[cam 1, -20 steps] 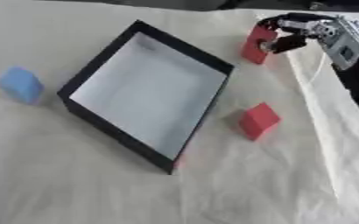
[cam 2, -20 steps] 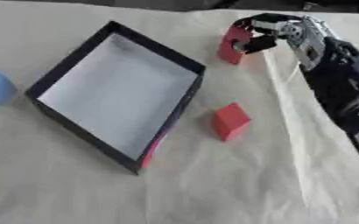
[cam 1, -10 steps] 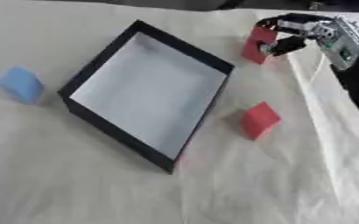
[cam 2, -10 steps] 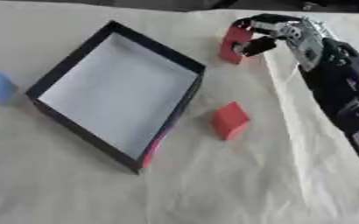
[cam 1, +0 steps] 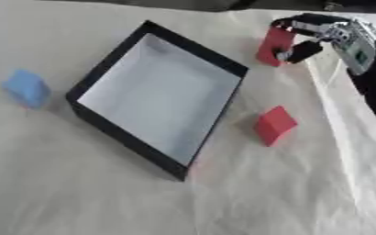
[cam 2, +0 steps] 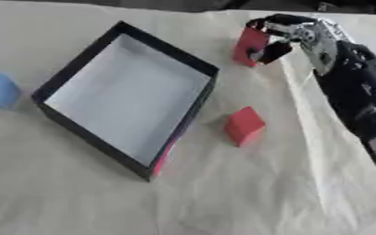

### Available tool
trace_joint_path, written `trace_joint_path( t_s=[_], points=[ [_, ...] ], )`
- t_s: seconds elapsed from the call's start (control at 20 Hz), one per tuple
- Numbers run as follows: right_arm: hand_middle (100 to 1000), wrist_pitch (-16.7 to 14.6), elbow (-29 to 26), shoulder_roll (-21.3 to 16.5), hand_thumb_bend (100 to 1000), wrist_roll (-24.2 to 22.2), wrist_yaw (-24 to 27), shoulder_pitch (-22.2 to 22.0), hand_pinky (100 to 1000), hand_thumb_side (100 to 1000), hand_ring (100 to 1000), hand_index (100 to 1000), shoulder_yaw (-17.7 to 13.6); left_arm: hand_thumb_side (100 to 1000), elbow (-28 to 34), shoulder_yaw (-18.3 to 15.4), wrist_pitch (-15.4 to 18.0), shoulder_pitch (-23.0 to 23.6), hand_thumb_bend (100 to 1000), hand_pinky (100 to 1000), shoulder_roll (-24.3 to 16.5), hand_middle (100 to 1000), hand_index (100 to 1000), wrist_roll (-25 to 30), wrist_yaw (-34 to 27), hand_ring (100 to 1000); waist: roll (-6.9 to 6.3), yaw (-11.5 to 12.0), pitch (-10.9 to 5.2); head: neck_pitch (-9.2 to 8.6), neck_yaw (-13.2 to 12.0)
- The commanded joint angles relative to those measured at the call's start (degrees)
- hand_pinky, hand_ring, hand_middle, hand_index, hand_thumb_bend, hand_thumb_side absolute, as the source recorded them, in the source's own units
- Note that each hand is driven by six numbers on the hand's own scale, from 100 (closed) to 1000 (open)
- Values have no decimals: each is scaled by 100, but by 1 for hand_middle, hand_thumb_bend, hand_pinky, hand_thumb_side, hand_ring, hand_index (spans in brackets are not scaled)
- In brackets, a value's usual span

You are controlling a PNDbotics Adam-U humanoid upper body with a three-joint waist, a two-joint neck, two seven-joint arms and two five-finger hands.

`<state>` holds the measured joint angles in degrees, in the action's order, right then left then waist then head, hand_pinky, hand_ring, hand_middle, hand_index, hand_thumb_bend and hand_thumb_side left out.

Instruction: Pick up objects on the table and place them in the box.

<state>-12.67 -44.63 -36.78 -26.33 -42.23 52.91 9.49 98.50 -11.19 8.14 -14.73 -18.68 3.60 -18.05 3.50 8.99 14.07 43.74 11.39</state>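
Cream cloth, creased in long folds, covers the whole table [cam 1: 79,193] and serves as the work surface. On it, left of centre and turned at an angle to the table edges, sits an open black cardboard box with a white floor [cam 1: 161,97], holding nothing that can be seen. Close to the box on its left lies a small light-blue block [cam 1: 26,88]. Just beside the box's right wall rests a red cube [cam 1: 274,125], tilted on the cloth and clear of the box. Farther back, beyond the box's far right corner, a taller red block [cam 2: 250,45] stands upright with the robot's right hand [cam 2: 281,36] closed around it: dark fingers curl over its top edge while the thumb presses its near face, so the block is pinched between them. Whether the block's base touches the cloth cannot be told. The black and silver right arm [cam 2: 353,92] runs down the right side of both views. No left hand shows in either view.
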Motion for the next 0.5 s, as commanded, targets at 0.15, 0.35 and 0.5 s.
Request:
trace_joint_path(
  t_s=[0.15, 0.35, 0.5],
  points=[
    [628, 144, 193, -70, 100, -64, 153, -32, 899, 375, 596, 889, -39, 744, 45, -6, -2, -65, 104, 848, -162, 775, 745, 34, 31, 863, 42, -7, 16, 38, 4],
    [531, 284, 157, -75, 100, -13, 564, -38, 882, 311, 502, 777, -83, 742, 44, -9, -1, -64, 102, 849, -163, 774, 745, 37, 34, 864, 39, -12, 12, 38, 9],
    [485, 372, 95, -99, 100, 87, 913, -39, 872, 239, 471, 721, -96, 741, 42, -10, -3, -62, 100, 849, -165, 773, 744, 35, 36, 865, 40, -16, 6, 38, 18]
  ],
)
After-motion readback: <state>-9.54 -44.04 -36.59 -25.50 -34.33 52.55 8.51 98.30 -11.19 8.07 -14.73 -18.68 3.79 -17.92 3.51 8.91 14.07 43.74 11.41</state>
